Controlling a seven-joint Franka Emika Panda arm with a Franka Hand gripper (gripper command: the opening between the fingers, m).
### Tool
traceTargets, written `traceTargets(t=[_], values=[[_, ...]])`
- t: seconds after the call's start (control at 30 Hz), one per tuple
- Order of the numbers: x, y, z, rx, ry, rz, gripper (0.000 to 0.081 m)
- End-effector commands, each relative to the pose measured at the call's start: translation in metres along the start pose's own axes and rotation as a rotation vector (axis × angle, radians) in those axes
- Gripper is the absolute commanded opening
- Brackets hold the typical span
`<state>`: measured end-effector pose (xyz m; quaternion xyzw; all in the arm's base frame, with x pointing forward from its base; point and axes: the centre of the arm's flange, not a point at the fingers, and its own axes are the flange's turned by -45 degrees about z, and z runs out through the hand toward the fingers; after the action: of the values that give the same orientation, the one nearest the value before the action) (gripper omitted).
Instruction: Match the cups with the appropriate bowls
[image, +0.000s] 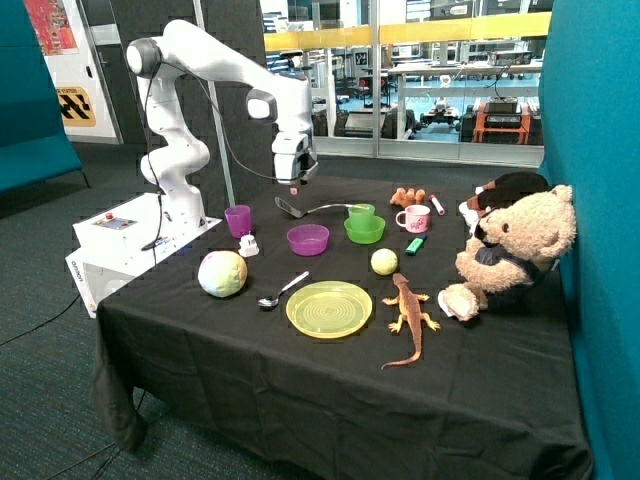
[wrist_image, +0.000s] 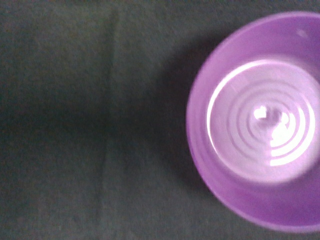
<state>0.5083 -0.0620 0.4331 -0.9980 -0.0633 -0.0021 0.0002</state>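
Nearest to you, a flat yellow plate (image: 329, 308) lies on the black tablecloth (image: 250, 380), with a spoon (image: 281, 292) just left of it and an orange toy lizard (image: 408, 318) to its right. Left of the spoon you have a pale green and yellow ball (image: 222, 273), and a smaller yellow ball (image: 384, 261) sits beyond the plate's right side. Further back, the purple bowl (image: 308, 239) stands empty near the middle of the table; the wrist view shows its ringed inside and nothing in it. Left of it, well apart, the purple cup (image: 238, 220) stands upright on the cloth with a small white object (image: 248, 245) just in front of it. Right of the purple bowl you can see the green bowl (image: 364, 229) with the green cup (image: 361, 211) showing at its far rim, seemingly set inside it. Beyond the bowls lies a metal spatula (image: 305, 209), and a pink-and-white mug (image: 413, 218) stands to the right, near a teddy bear (image: 515, 250) at the table's right edge. Above the table, behind the purple bowl, the gripper (image: 294, 186) hangs in the air holding nothing you can see; whether its fingers are apart or together I cannot tell.
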Motion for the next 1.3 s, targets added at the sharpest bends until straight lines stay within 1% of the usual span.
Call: traceTargets(t=[0.0,0.1,0.23,0.33,0.47,0.5,0.57,0.83,0.93,1.1,1.27], values=[[-0.032,-0.001,-0.02,-0.0003,-0.0043,0.049,0.0491],[-0.038,-0.011,-0.029,-0.0004,-0.0043,0.068,0.0491],[-0.043,-0.022,-0.035,-0.0004,-0.0043,0.08,0.0489],[-0.051,-0.028,-0.032,-0.0004,-0.0043,0.081,0.049],[-0.057,-0.028,-0.028,-0.0004,-0.0043,0.077,0.0492],[-0.06,-0.026,-0.024,-0.0003,-0.0043,0.058,0.0493],[-0.066,-0.02,-0.018,-0.0003,-0.0043,0.051,0.0494],[-0.091,0.005,-0.012,-0.0003,-0.0043,0.04,0.0501],[-0.106,0.016,-0.009,-0.0003,-0.0043,0.035,0.0506],[-0.128,0.026,-0.007,-0.0003,-0.0043,0.024,0.0509],[-0.14,0.029,-0.004,-0.0003,-0.0043,0.018,0.0509]])
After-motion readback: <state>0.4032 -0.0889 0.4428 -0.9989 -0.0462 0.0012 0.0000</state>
